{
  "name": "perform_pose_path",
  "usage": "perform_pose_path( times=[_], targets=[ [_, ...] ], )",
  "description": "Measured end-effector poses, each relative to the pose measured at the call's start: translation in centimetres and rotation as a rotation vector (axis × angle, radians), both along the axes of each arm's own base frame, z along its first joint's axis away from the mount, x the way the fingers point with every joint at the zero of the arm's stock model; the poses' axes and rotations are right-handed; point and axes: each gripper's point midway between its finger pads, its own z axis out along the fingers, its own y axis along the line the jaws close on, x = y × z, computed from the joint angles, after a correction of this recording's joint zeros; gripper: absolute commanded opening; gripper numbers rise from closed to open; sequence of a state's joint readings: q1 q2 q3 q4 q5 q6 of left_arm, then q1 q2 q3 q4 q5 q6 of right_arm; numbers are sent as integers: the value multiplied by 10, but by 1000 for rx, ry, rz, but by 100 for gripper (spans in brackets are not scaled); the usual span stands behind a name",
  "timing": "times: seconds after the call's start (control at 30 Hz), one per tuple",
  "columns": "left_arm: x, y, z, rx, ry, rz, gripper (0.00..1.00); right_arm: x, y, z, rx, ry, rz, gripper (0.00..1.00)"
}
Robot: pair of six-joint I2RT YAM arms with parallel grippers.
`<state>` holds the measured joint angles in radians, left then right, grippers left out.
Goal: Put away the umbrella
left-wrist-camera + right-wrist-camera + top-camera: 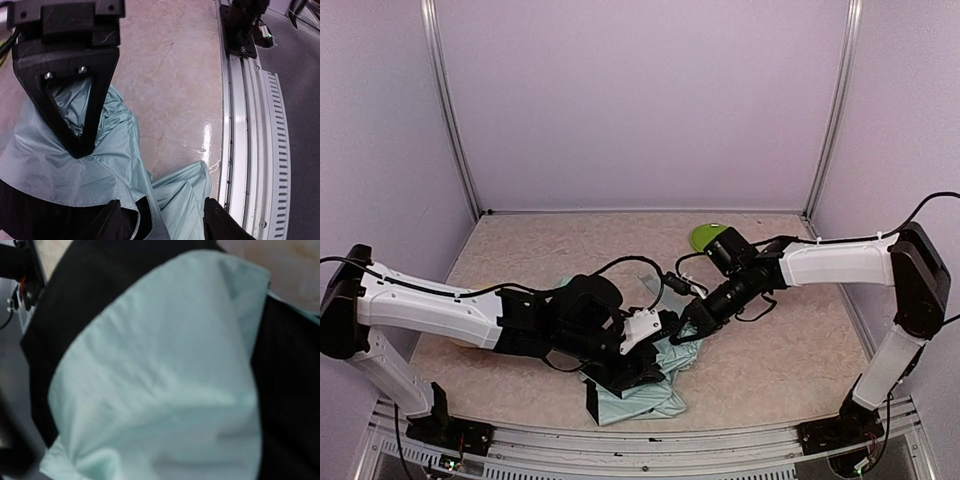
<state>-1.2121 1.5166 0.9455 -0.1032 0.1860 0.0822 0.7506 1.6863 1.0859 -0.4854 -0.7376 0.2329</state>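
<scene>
The left gripper [162, 222] was released, its fingers [114, 222] partly open with a fold of the umbrella [642, 396] between them. The right gripper [688, 326] sat just beside it, at the far right side of the fabric. One of its black triangular fingers [99, 100] had its tip down in the mint cloth. Whether that gripper was clenched on the cloth could not be told, since the right wrist view showed only blurred mint fabric and black lining up close. The umbrella lay crumpled on the table [770, 370], near the front rail [250, 150] and between the two arms, with its lining exposed in places. A green plate [705, 236] rested farther back on the table, apart from the umbrella.
</scene>
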Motion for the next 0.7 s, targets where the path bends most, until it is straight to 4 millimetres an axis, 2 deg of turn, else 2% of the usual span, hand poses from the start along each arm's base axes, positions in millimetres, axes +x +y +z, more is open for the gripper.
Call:
perform_pose_path(
  times=[0.03, 0.1, 0.27, 0.4, 0.63, 0.67, 0.7],
  targets=[
    [1, -3, -6, 12, 3, -1, 67, 0, 1, 0, 6, 1, -3, 4],
    [5, -8, -18, 34, 8, 8, 68, 0, 1, -3, 11, 5, -11, 4],
    [21, -7, -39, 100, -26, 78, 59, -1, 1, -5, 17, 10, -12, 4],
    [33, -3, -36, 105, -58, 126, 54, -2, 1, -4, 24, 6, -2, 4],
    [51, 6, -15, 51, -53, 157, 23, -4, 2, -3, 36, 0, 18, 3],
    [53, 7, -15, 49, -47, 158, 22, -4, 2, -3, 36, 0, 18, 3],
    [55, 8, -16, 51, -41, 158, 26, -4, 2, -3, 36, -1, 19, 3]
  ],
)
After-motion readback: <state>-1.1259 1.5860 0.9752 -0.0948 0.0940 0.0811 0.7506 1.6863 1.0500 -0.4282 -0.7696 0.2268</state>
